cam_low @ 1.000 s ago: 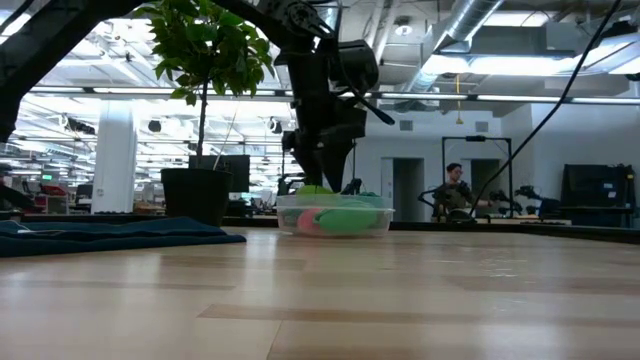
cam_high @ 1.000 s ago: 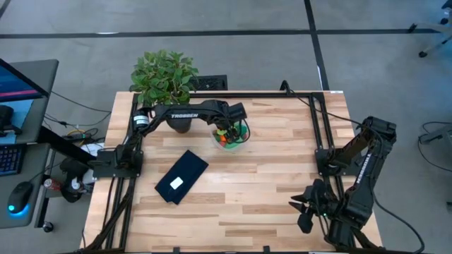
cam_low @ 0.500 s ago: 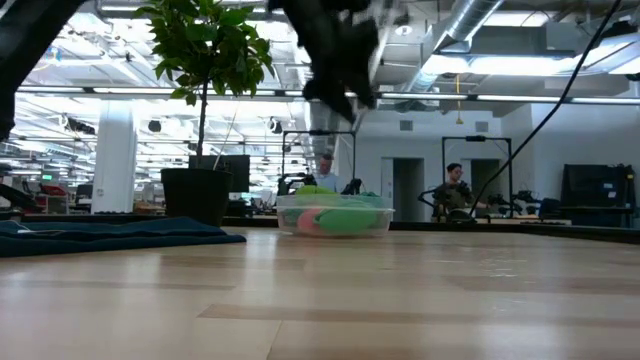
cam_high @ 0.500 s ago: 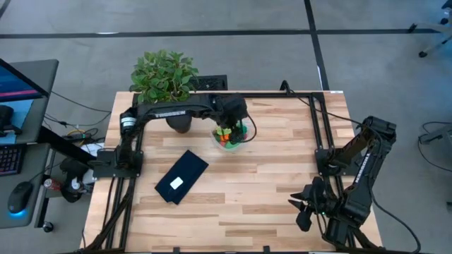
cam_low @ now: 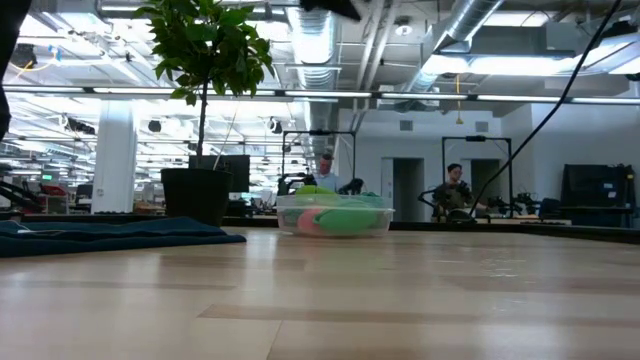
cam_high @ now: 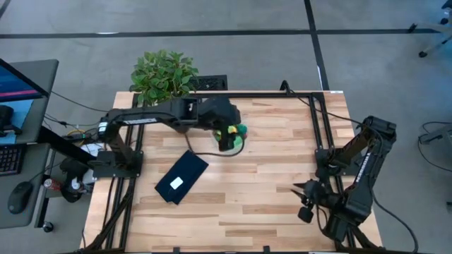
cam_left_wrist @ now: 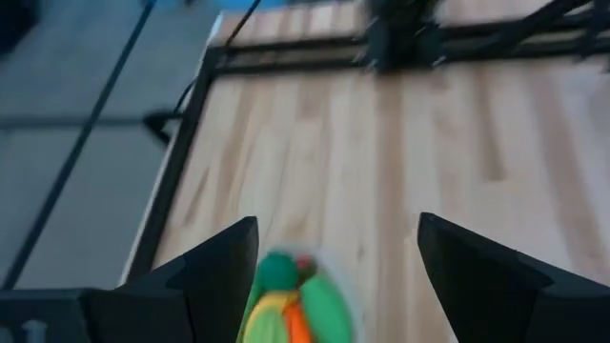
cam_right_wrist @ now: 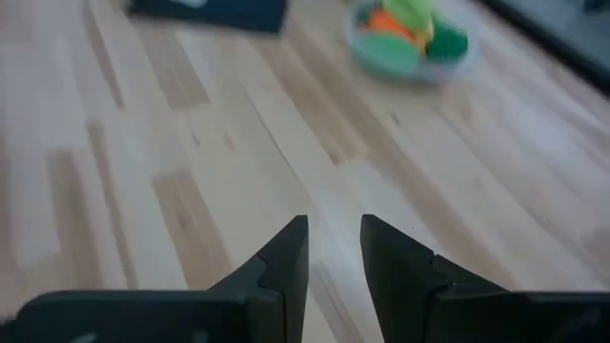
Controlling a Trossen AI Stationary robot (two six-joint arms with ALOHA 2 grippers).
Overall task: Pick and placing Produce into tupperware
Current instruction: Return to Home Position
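The clear round tupperware (cam_low: 335, 216) stands on the table's far half with produce (cam_left_wrist: 286, 307) heaped inside: green, yellow and orange pieces. In the high view my left arm covers most of it; only its green right side (cam_high: 241, 132) shows. My left gripper (cam_left_wrist: 338, 221) hovers high above the tupperware, open wide and empty, with only a dark tip (cam_low: 330, 5) at the low view's top edge. My right gripper (cam_right_wrist: 335, 221) waits empty at the table's near right corner (cam_high: 306, 202), its fingers a narrow gap apart, with the tupperware (cam_right_wrist: 412, 36) far in front of it.
A leafy potted plant (cam_high: 164, 74) stands at the far left edge, next to the tupperware. A dark flat rectangle with a white label (cam_high: 181, 176) lies left of centre. Bare wood spreads across the middle and right (cam_high: 275, 169). People (cam_low: 455, 190) show in the room beyond the table.
My left gripper has risen straight up out of the tupperware, from fingers down at its rim until it is almost out of the low view's top. The tupperware and the produce in it have stayed in place.
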